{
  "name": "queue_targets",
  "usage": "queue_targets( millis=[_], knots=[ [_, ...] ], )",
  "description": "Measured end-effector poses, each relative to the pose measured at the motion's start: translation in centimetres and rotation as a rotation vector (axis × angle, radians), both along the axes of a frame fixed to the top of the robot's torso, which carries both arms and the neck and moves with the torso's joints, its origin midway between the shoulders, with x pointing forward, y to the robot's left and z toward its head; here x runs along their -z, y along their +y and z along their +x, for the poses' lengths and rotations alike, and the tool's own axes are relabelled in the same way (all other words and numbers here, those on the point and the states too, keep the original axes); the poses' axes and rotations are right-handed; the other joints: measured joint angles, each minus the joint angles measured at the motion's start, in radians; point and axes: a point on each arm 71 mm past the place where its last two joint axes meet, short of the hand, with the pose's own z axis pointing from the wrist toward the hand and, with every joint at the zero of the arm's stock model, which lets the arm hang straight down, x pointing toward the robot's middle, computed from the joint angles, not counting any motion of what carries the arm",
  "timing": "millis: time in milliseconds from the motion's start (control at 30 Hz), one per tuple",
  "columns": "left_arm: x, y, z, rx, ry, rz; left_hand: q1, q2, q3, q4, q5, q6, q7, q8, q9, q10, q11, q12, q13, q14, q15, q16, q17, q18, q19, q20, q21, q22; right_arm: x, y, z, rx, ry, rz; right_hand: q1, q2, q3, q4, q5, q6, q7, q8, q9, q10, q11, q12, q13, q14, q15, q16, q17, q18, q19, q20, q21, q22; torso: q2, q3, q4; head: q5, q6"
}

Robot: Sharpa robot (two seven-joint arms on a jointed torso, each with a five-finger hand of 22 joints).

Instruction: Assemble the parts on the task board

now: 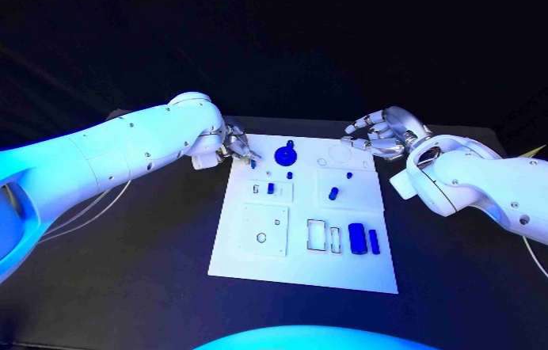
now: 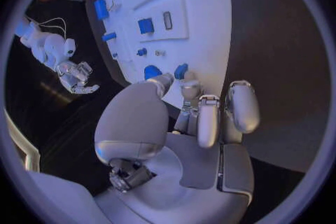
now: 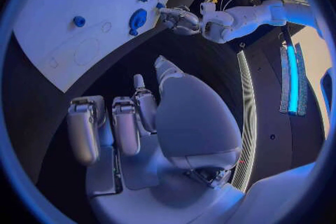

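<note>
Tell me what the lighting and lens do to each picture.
Head view: blue light tints the left arm, the room behind is black, and the task board stands out bright. Left wrist view: fisheye bends the board's edges, and the left hand looms large. Right wrist view: same bending, with a bright lit strip glaring beside the right hand.

Left hand seen from behind, palm broad, fingers apart and reaching toward the near edge of the white task board; nothing held. Just past the fingertips, a round blue part and a smaller blue part on the board's edge. Further along the board, a square blue part beside a small framed slot, then a larger blue block. Right hand well apart at about nine o'clock, over the black table, fingers loosely curled.
</note>
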Motion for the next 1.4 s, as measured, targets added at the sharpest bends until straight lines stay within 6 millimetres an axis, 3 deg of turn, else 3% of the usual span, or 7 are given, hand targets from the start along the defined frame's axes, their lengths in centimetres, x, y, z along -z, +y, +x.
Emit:
queue_targets(
  millis=[467, 800, 967, 1033, 1133, 1200, 1400],
  knots=[
    [-0.1, 0.0, 0.0, 0.002, 0.002, -0.013, 0.134, 0.015, 0.135, -0.045, -0.012, -0.01, -0.019, 0.046, 0.034, 0.009, -0.016, 0.003, -0.008, 0.0, -0.014, 0.004, 0.0, 0.0, 0.011, -0.011, 0.004, 0.012, 0.0, 0.0, 0.0, 0.0, 0.0, 0.0, 0.0, 0.0, 0.0, 0.0, 0.0, 0.0, 0.0, 0.0, 0.0, 0.0, 0.0, 0.0, 0.0, 0.0, 0.0, 0.0, 0.0, 0.0, 0.0, 0.0, 0.0, 0.0, 0.0, -0.0004, -0.0002, -0.002, -0.004],
    [0.0, 0.4, 0.0, -0.006, 0.007, -0.021, 0.151, 0.011, 0.191, -0.003, -0.016, -0.029, -0.011, 0.064, 0.058, 0.009, -0.016, 0.003, -0.021, 0.0, -0.014, 0.004, 0.0, 0.0, 0.011, -0.011, 0.004, 0.016, 0.0, 0.0, 0.0, 0.0, 0.0, 0.0, 0.0, 0.0, 0.0, 0.0, 0.004, 0.0, 0.0, 0.0, 0.0, 0.0, 0.0, 0.0, 0.0, 0.0, 0.0, 0.0, 0.0, 0.0, 0.0, 0.0, 0.0, 0.0, -0.001, -0.0004, -0.0002, -0.002, -0.004],
    [0.0, 0.8, -0.1, -0.014, 0.01, -0.031, 0.108, -0.032, 0.257, -0.011, -0.007, -0.033, -0.007, 0.079, 0.078, 0.009, -0.016, 0.003, -0.025, 0.0, -0.014, 0.004, 0.0, 0.0, 0.011, -0.011, 0.004, 0.017, 0.0, 0.0, 0.0, 0.0, 0.0, 0.0, 0.0, 0.0, 0.0, 0.0, 0.004, 0.0, 0.0, 0.0, 0.0, 0.0, 0.0, 0.0, 0.0, 0.0, 0.0, 0.0, 0.0, 0.0, 0.0, 0.0, 0.0, 0.0, -0.001, 0.0, -0.0001, -0.001, -0.002],
    [0.0, 1.0, -0.3, -0.014, 0.012, -0.039, 0.089, -0.05, 0.311, -0.051, -0.006, -0.033, -0.007, 0.084, 0.079, 0.009, -0.016, 0.003, -0.024, 0.0, -0.014, 0.004, 0.0, 0.0, 0.011, -0.011, 0.009, 0.022, 0.0, 0.0, 0.0, 0.0, 0.0, 0.0, 0.0, 0.0, 0.0, 0.0, 0.004, 0.0, 0.0, 0.0, 0.0, 0.0, 0.0, 0.0, 0.0, 0.0, 0.0, 0.0, 0.0, 0.0, 0.0, 0.0, 0.0, 0.0, -0.001, 0.0, -0.0002, 0.0, -0.002],
    [-0.2, 1.2, -0.8, -0.011, 0.016, -0.06, 0.063, -0.058, 0.32, -0.044, 0.006, -0.033, -0.007, 0.092, 0.09, 0.024, -0.016, 0.009, -0.013, 0.0, -0.014, 0.011, 0.0, 0.0, 0.019, -0.008, 0.015, 0.035, 0.0, 0.0, 0.0, 0.0, 0.0, 0.0, 0.0, 0.0, 0.0, 0.0, 0.004, 0.0, 0.0, 0.0, 0.0, 0.0, 0.0, 0.0, 0.0, 0.0, 0.0, 0.0, 0.0, 0.0, 0.0, 0.0, 0.0, 0.0, -0.001, 0.0, -0.0001, 0.002, -0.002],
    [-0.2, 1.4, -1.1, -0.008, 0.018, -0.076, 0.047, -0.065, 0.359, -0.08, 0.006, -0.033, -0.007, 0.093, 0.091, 0.031, -0.019, 0.012, -0.008, 0.0, -0.014, 0.014, 0.0, 0.0, 0.022, -0.011, 0.02, 0.043, 0.0, -0.1, 0.0, 0.001, 0.0, 0.0, 0.0, 0.0, 0.0, 0.0, 0.004, 0.0, 0.0, 0.0, 0.0, 0.0, 0.0, 0.0, 0.0, 0.0, 0.0, 0.0, 0.0, 0.0, 0.0, 0.0, 0.0, 0.0, -0.001, 0.0005, 0.0001, 0.002, -0.002],
    [-0.7, 1.3, -2.7, 0.014, 0.025, -0.139, 0.013, -0.089, 0.374, -0.09, 0.069, -0.004, -0.018, 0.099, 0.092, 0.065, -0.028, 0.031, 0.016, -0.003, -0.018, 0.019, 0.0, 0.0, 0.045, -0.02, 0.035, 0.074, 0.0, -0.2, 0.0, 0.004, 0.001, -0.001, 0.0, 0.0, 0.0, 0.0, 0.004, 0.0, 0.0, 0.004, 0.001, 0.0, 0.0, 0.0, 0.0, 0.0, 0.0, 0.0, 0.0, 0.0, 0.0, 0.0, 0.0, 0.0, -0.002, 0.0007, 0.0011, 0.002, -0.003]
  ],
)
